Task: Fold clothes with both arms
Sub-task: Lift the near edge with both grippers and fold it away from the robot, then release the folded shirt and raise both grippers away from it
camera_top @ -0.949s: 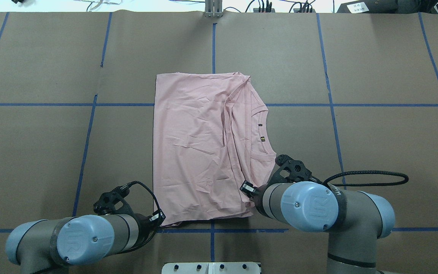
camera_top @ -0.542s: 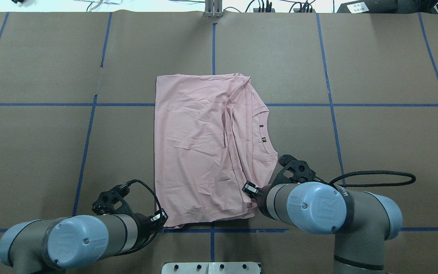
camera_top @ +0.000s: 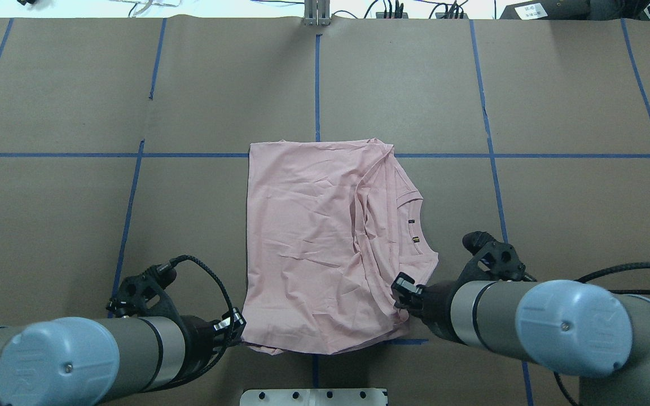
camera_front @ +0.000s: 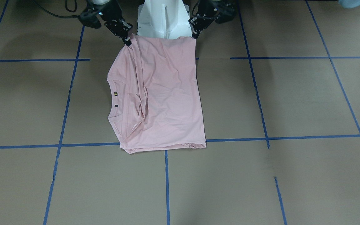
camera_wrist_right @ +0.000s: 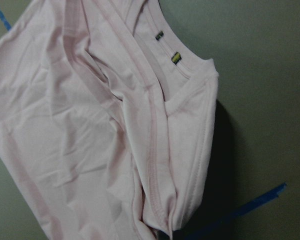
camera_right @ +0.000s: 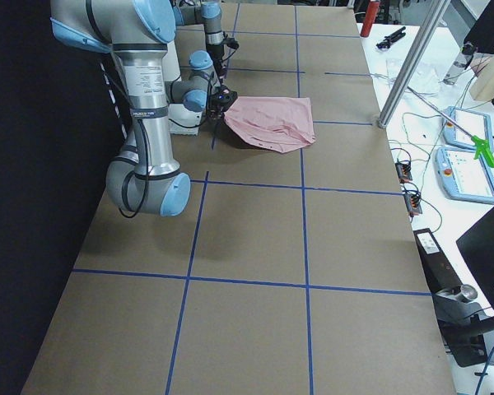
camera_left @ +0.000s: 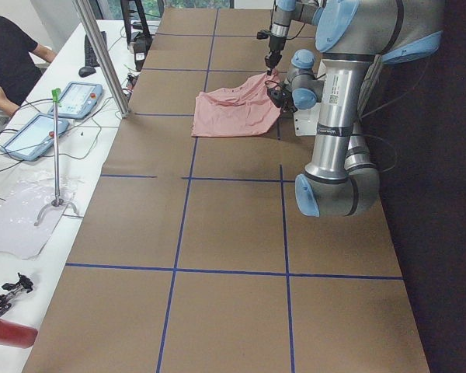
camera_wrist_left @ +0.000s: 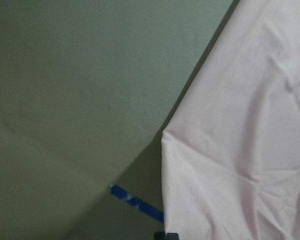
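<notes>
Where blue tape lines (camera_top: pixel 316 73) cross the middle of the brown desk (camera_top: pixel 77 84), the pink shirt (camera_top: pixel 313 242) lies folded into a long, narrow shape that runs from the robot's side out across the desk. Its far edge lies flat along the cross line of tape. Its near edge reaches the white pedestal (camera_front: pixel 162 18) and overlaps it in the front-facing view. A plain, creased face is up. The folded-in layers stack along the robot's right side, where the neckline (camera_top: pixel 418 248) curves outward.

The left arm (camera_top: pixel 133 344) comes in low at the shirt's near left corner. Its jaws are pressed together on that corner, pinching the cloth. From the left wrist camera the shirt fills the right half and runs down to the jaws at the bottom edge, with its shadow on the desk beside it.

The right arm (camera_top: pixel 488 316) reaches the near right corner. Its jaws are likewise closed on cloth, pinching the bunched hems where the folded layers meet. The right wrist camera shows those seams gathering to a point at the jaws.

In the side views the near end of the shirt rises off the desk toward both pairs of jaws, with a dark shadow under it.

Just inside the neckline sit two small labels: a yellow-and-black one (camera_top: pixel 414 239) and a smaller dark one (camera_top: pixel 411 221) beyond it.
</notes>
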